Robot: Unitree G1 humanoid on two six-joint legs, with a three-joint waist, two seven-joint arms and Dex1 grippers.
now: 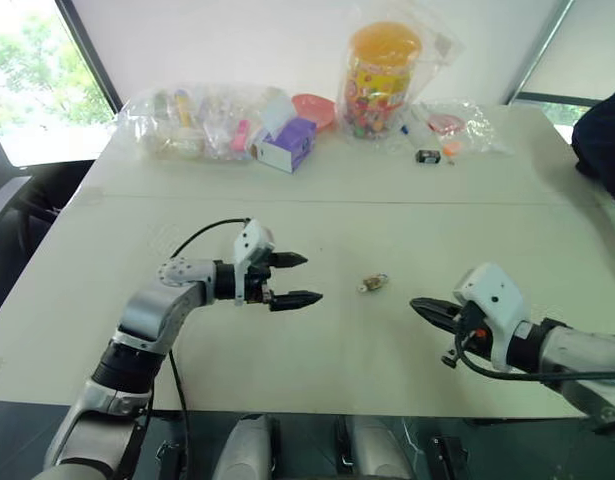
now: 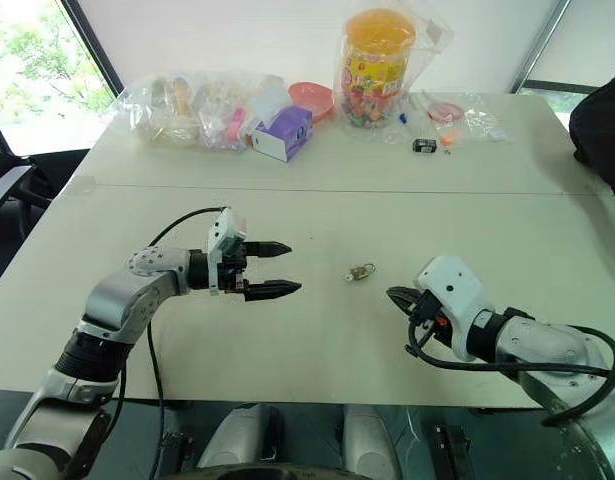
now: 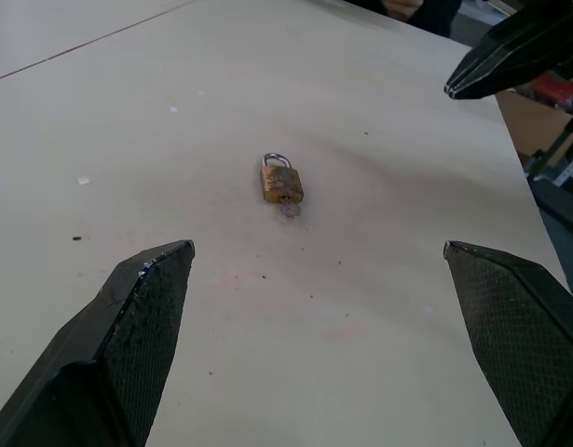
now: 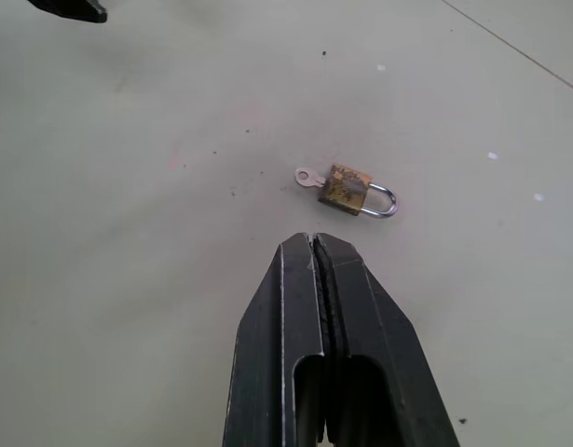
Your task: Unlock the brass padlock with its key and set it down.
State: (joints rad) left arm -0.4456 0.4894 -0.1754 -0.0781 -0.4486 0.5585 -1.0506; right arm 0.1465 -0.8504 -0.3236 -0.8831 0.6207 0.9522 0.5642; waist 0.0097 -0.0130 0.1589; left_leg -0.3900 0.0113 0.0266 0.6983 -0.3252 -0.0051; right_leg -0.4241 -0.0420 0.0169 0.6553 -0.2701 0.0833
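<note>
Lying flat, the small brass padlock [image 4: 347, 189] shows a thin silvery shackle.

Along our left gripper [image 3: 319, 270] we see its two black, textured jaws standing wide apart, one at each side, with bare pale worktop [image 3: 174, 112] between them. Beyond the gap, the small brass padlock [image 3: 281, 182] lies flat on the worktop, well clear of both jaws. Its thin silvery shackle [image 3: 276, 158] points away from us and looks closed. A small silvery key [image 3: 290, 208] sticks out of the padlock's near end. The worktop around it carries a few dark specks and faint pinkish marks. The black tip of the right gripper [image 3: 510, 51] hangs above the worktop's far side, its jaws together.
</note>
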